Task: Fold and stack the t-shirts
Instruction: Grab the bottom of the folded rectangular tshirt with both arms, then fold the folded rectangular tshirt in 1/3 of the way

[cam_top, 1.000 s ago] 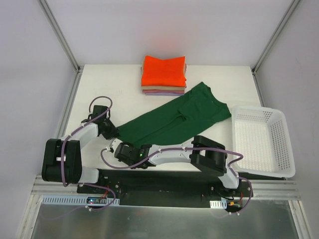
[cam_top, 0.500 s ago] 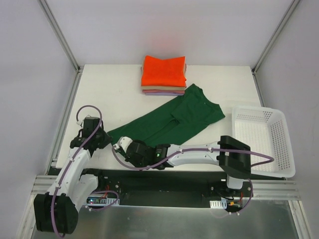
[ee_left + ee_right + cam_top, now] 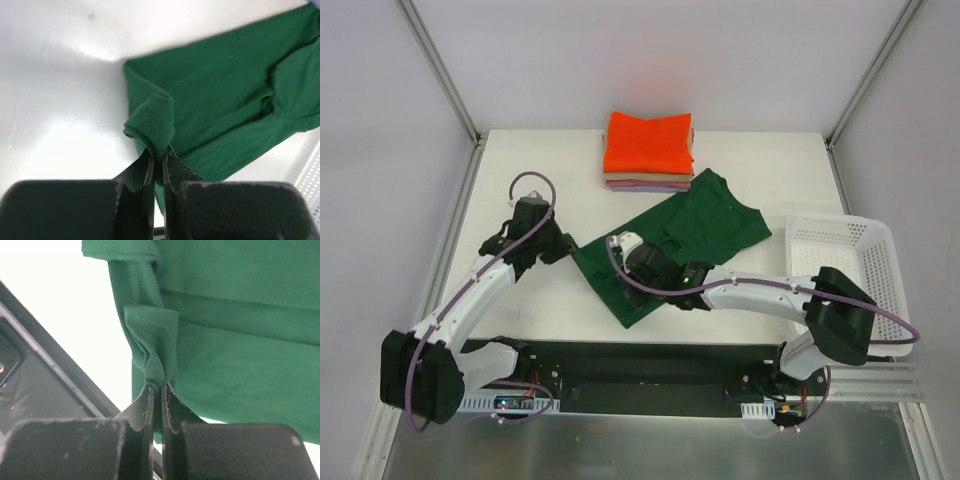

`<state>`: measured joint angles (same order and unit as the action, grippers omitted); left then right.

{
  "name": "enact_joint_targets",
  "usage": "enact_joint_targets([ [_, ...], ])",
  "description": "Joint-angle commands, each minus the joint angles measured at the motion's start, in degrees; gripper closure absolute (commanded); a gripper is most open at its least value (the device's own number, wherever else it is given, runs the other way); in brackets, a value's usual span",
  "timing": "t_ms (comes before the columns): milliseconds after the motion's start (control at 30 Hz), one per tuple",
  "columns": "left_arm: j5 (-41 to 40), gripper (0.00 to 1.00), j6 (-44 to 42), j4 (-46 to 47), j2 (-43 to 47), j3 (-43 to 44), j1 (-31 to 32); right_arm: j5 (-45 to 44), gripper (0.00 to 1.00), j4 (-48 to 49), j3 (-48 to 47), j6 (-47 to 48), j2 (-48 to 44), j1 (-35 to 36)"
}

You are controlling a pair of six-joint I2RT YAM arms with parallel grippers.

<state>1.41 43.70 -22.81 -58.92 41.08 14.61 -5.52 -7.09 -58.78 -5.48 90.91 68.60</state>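
The dark green t-shirt (image 3: 705, 222) lies half doubled over in the middle of the table, its lower end lifted and carried back over itself. My left gripper (image 3: 565, 248) is shut on a bunched corner of the dark green t-shirt (image 3: 152, 122) at its left edge. My right gripper (image 3: 642, 262) is shut on another pinched fold of it (image 3: 155, 342) near the middle. At the back stands a stack of folded tees: bright orange (image 3: 648, 142) on top, tan (image 3: 642, 178) under it, lilac (image 3: 650, 187) at the bottom.
A white mesh basket (image 3: 845, 283) stands at the right edge of the table. The black base rail (image 3: 640, 365) runs along the near edge. The metal frame posts rise at the back corners.
Both grippers have lifted the shirt's lower left end and carried it up and to the right, over the rest of the shirt. The shirt now looks shorter and doubled.
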Motion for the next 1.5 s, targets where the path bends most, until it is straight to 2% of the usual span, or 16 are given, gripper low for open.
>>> enact_joint_targets([
  [0, -2.6, 1.00, 0.3, 5.8, -9.2, 9.0, 2.2, 0.2, 1.00, -0.9, 4.1, -2.9, -7.1, -7.3],
  [333, 0.7, 1.00, -0.4, 7.0, -31.2, 27.1, 6.2, 0.9, 1.00, -4.1, 9.8, -3.6, -12.6, -21.0],
  [567, 3.0, 1.00, -2.4, 7.2, -42.1, 36.1, 7.5, 0.1, 1.00, -4.0, 11.8, -3.4, -13.0, -26.5],
  [1100, 6.2, 1.00, -4.9, 7.6, -55.6, 46.7, 8.3, -4.3, 0.99, -1.3, 12.2, -4.1, -5.8, -31.4],
  [1167, 6.0, 0.94, -5.1, 7.6, -56.7, 47.2, 8.4, -5.6, 0.99, 0.4, 12.6, -3.9, -4.3, -31.5],
  [1267, 5.4, 0.81, -5.5, 7.6, -58.1, 47.9, 8.4, -7.7, 0.92, 1.9, 12.3, -3.4, -2.0, -31.9],
  [1300, 5.4, 0.76, -5.7, 7.6, -58.2, 48.1, 8.4, -8.7, 0.85, 1.9, 11.7, -3.5, -1.5, -32.1],
  [1333, 5.7, 0.69, -5.9, 7.6, -58.2, 48.5, 8.4, -10.3, 0.78, 1.6, 11.4, -3.6, -1.3, -32.2],
  [1367, 6.0, 0.60, -6.3, 7.5, -58.2, 48.7, 8.4, -12.9, 0.66, 0.4, 11.0, -4.2, -1.3, -32.0],
  [1433, 6.9, 0.51, -7.2, 7.6, -57.1, 49.1, 8.4, -17.7, 0.41, -3.2, 9.7, -6.2, -2.5, -32.0],
  [1467, 7.8, 0.44, -7.8, 7.6, -56.4, 49.2, 8.4, -20.2, 0.33, -4.8, 9.7, -7.1, -3.6, -32.1],
])
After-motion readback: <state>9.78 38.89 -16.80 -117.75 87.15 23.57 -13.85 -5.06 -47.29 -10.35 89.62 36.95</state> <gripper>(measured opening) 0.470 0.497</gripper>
